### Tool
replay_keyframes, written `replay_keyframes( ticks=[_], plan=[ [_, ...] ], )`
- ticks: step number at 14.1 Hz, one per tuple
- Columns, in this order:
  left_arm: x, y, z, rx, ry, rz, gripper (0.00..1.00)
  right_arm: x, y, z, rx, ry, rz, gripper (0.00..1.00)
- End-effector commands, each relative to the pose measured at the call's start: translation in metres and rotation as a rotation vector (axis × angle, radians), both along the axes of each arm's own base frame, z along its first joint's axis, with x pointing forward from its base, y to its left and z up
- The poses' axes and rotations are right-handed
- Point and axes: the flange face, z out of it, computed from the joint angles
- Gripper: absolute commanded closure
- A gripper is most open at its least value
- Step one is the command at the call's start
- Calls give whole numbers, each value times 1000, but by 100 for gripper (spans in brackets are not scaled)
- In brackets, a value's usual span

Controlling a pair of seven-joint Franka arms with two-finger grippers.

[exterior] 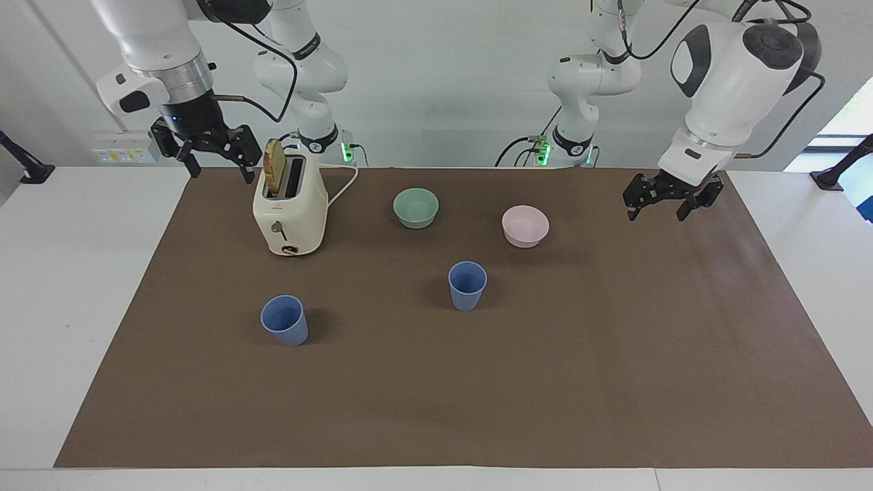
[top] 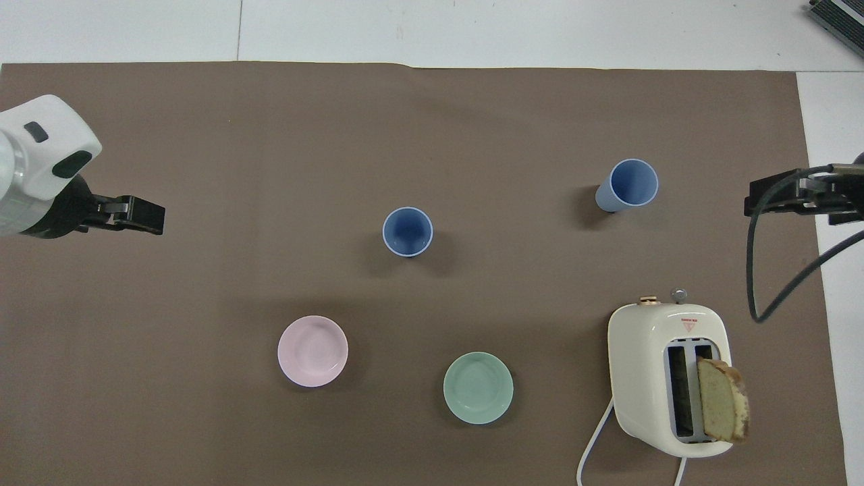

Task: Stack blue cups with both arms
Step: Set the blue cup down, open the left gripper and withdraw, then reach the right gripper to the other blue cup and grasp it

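Jaws of the right gripper (exterior: 208, 153) stand spread and empty in the air over the worktop's (exterior: 82, 286) edge beside the toaster (exterior: 290, 211), which carries a bread slice (exterior: 275, 166). One blue cup (exterior: 284, 319) stands upright on the brown mat (exterior: 614, 354), farther from the robots than the toaster. The second blue cup (exterior: 467, 285) stands upright near the mat's middle, well apart from the first, with the green bowl (exterior: 416, 207) and pink bowl (exterior: 525, 226) nearer the robots. Jaws of the left gripper (exterior: 667, 196) are likewise spread and empty, raised over the mat's end. No cup is grasped; stacking is judged not begun. The right arm must next descend upon a cup.
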Motion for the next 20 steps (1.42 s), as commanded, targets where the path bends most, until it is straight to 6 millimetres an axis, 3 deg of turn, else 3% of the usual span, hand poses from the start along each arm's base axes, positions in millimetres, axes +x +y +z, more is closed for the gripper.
replay_keyframes(
  ticks=[1, 2, 6, 11, 14, 17, 20],
  plan=[
    [-13, 15, 30, 6, 9, -17, 0, 1, -8, 1, 11, -11, 13, 0],
    [-14, 16, 38, 1, 11, -15, 0, 1, -8, 1, 11, -13, 14, 0],
    [-19, 16, 40, -7, 22, 2, 0, 9, -11, -5, -9, -17, 16, 0],
    [-27, 32, 54, -7, 47, 28, 0, 41, -17, -32, -6, -73, 42, 0],
    [-28, 34, 61, -8, 38, 28, 0, 72, -23, -77, 1, -71, 39, 0],
    [-30, 30, 65, -6, 27, 28, 0, 105, -25, -137, 12, -70, 66, 0],
    [-30, 31, 65, -6, 25, 25, 0, 113, -18, -191, 2, -73, 91, 0]
  ],
)
